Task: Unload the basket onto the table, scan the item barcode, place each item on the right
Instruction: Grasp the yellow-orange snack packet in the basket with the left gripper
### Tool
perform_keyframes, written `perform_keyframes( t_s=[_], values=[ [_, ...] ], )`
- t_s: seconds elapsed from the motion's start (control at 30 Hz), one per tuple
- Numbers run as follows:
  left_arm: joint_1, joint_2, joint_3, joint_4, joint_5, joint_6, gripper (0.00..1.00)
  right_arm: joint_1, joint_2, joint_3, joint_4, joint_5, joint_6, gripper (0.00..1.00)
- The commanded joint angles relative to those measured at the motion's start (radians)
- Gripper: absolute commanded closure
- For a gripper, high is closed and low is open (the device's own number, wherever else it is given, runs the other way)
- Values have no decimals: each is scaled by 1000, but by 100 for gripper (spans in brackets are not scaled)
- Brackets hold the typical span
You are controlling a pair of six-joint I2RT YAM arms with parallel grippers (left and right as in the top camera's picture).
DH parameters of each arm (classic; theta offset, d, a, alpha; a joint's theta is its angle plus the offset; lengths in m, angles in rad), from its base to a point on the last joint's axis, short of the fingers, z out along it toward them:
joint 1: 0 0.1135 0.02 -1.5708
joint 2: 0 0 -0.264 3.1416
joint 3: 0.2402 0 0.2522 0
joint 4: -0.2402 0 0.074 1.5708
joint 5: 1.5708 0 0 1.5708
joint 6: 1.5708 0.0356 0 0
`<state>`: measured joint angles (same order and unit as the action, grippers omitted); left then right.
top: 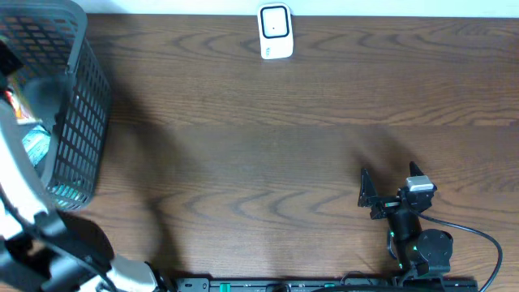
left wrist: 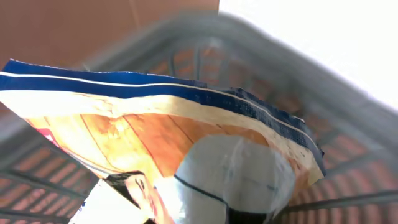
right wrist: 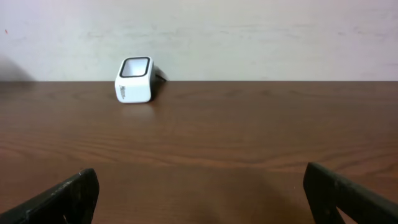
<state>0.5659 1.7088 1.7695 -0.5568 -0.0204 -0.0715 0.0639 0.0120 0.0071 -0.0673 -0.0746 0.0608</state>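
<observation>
Left hand is closed, clamped on the packet [left wrist: 143, 137]. Its fingers don't show in any view, but the packet fills the left wrist view at the bottom edge. Packet is a flat bag: blue top edge, orange wood-grain print, white patch low down, held tilted. It sits inside the grey mesh basket [top: 77, 122], well left of the scanner [top: 275, 32], with the basket's walls behind it in the wrist view. Left arm [top: 20, 191] reaches into the basket from the near side and covers most of the inside from overhead. A teal item [top: 36, 146] shows past it; can't tell what else is in there. The basket wall stands between packet and scanner. Scanner is a small white unit with a dark-framed window, upright at the far edge of the worktop [top: 259, 146]. Right hand [top: 389, 174] is near and right of the scanner, well apart from it, fingers spread wide and holding nothing. It points at the scanner, with bare wood between them. A black cable [top: 478, 239] loops off the right arm. Worktop is dark brown wood grain. A plain pale wall [right wrist: 249, 37] runs behind the scanner.
</observation>
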Motion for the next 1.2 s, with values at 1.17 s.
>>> perform_keyframes(
  t_s=[1.17],
  values=[
    [-111, -330, 14, 21, 464, -223, 93, -6, -5, -1, -4, -3, 2, 1]
  ],
)
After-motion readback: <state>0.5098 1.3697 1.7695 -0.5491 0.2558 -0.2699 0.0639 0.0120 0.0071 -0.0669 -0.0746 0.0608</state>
